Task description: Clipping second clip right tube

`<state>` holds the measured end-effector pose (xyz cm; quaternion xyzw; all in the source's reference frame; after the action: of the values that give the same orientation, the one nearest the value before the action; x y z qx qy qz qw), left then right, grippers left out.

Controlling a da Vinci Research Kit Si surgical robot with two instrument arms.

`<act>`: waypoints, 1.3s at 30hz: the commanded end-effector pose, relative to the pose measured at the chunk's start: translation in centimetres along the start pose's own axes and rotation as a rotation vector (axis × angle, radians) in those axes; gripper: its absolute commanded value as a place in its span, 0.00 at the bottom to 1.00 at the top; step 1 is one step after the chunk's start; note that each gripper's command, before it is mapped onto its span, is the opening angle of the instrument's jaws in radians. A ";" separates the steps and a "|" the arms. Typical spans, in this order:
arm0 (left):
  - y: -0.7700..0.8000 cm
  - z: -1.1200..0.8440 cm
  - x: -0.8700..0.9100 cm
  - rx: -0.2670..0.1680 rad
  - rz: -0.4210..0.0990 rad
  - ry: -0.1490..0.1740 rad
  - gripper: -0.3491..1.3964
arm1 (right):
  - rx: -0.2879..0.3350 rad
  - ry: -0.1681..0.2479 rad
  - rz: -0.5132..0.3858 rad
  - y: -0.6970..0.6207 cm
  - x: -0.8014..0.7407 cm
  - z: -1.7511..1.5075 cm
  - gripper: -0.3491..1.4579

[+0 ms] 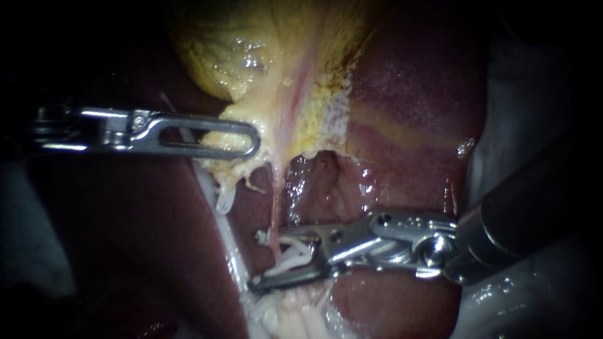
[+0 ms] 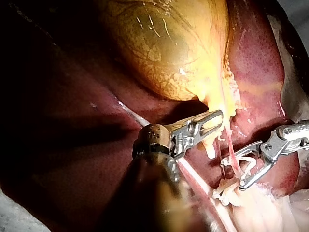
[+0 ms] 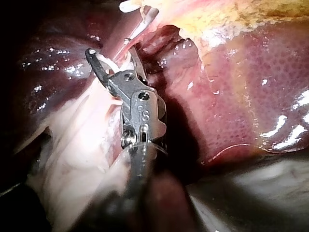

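The yellow gallbladder [image 1: 251,44] hangs over the dark red liver [image 1: 414,81]. My left instrument [image 1: 242,139] comes in level and is shut on the gallbladder's lower edge; the left wrist view shows the same grip [image 2: 212,123]. A thin pink tube [image 1: 274,210] runs down from that edge. My right instrument [image 1: 259,260] has its jaws open astride this tube, one on each side. A white clip [image 1: 295,254] lies between them. The right wrist view shows the same open jaws [image 3: 111,50] from behind.
A paler white tube [image 1: 220,220] runs down to the left of the pink one, with a short white piece [image 1: 225,201] hanging under my left instrument. Pale shredded tissue [image 1: 295,314] lies below the right jaws. White cloth [image 1: 534,94] borders the liver at right.
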<state>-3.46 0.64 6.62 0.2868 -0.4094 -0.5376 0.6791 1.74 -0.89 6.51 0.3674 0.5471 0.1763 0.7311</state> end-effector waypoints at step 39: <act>0.00 0.01 0.00 -0.001 0.000 0.000 0.00 | 0.017 0.013 -0.014 0.01 -0.02 -0.06 0.39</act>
<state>-3.47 0.64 6.62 0.2864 -0.4091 -0.5380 0.6791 1.68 -0.87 6.52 0.3685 0.5560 0.1689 0.7256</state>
